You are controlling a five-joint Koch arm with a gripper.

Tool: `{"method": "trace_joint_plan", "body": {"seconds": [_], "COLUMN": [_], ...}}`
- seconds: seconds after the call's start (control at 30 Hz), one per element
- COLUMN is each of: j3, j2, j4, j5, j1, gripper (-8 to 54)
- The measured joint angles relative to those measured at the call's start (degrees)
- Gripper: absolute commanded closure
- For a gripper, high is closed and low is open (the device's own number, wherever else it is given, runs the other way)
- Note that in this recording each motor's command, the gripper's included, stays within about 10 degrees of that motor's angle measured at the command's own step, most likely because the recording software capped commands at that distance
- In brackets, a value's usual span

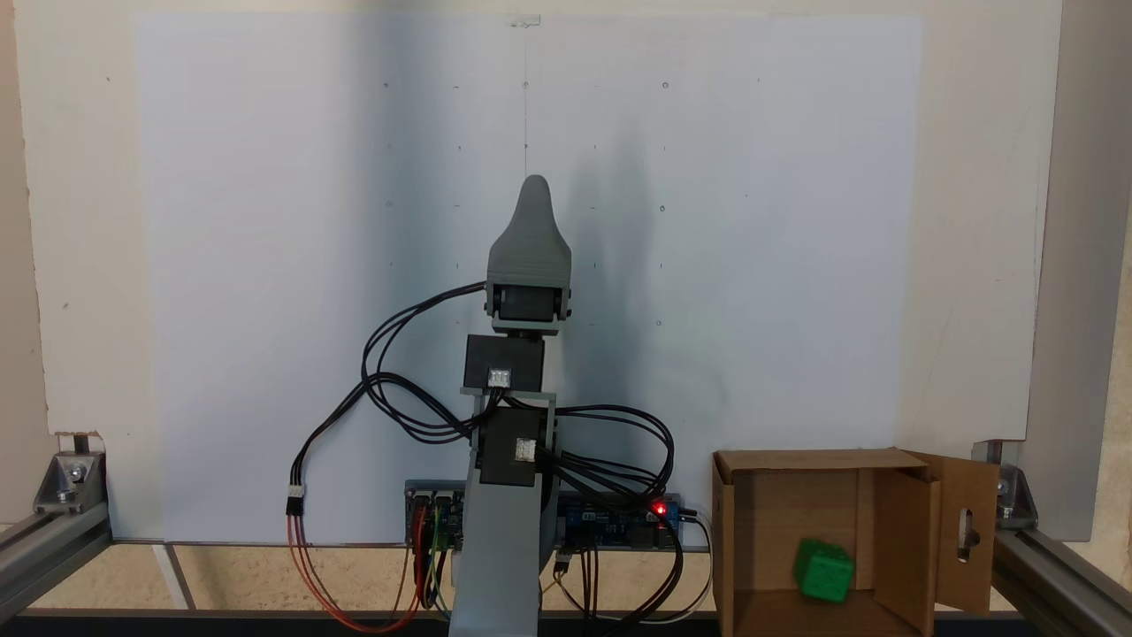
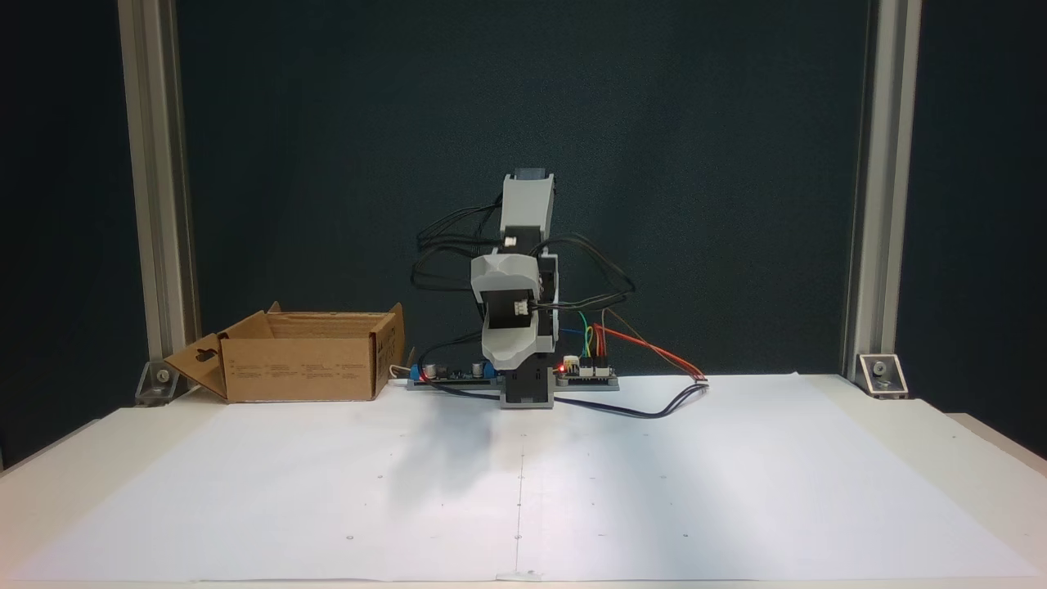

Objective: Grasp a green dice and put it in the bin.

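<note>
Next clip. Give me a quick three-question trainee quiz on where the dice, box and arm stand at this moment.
1. True or false: the green dice lies on the white paper.
2. In a fixed view, the bin stands on which side of the arm: A left, B right?
3. Fill in: the keyhole-shaped slot is cut in the bin's side ____.

Key: 1 false, it is inside the bin; 2 A; 3 flap.

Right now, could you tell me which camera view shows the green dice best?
The fixed view that looks down from above: the dice lies in plain sight on the floor of the open bin, near its right inner wall. In the other fixed view, from table level, the bin's cardboard walls hide its inside, so that view cannot confirm the dice.
</note>
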Motion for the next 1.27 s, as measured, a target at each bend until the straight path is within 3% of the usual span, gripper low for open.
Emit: {"method": "trace_joint_plan", "body": {"seconds": [0.6, 1.27], "j3": [18.11, 18.11], "j2": [0.0, 0.0], "j4": [-39.55, -40.17], "j5": [0.0, 0.0], "j1": [-0.09, -0.88], "gripper": [0.7, 0.6]}}
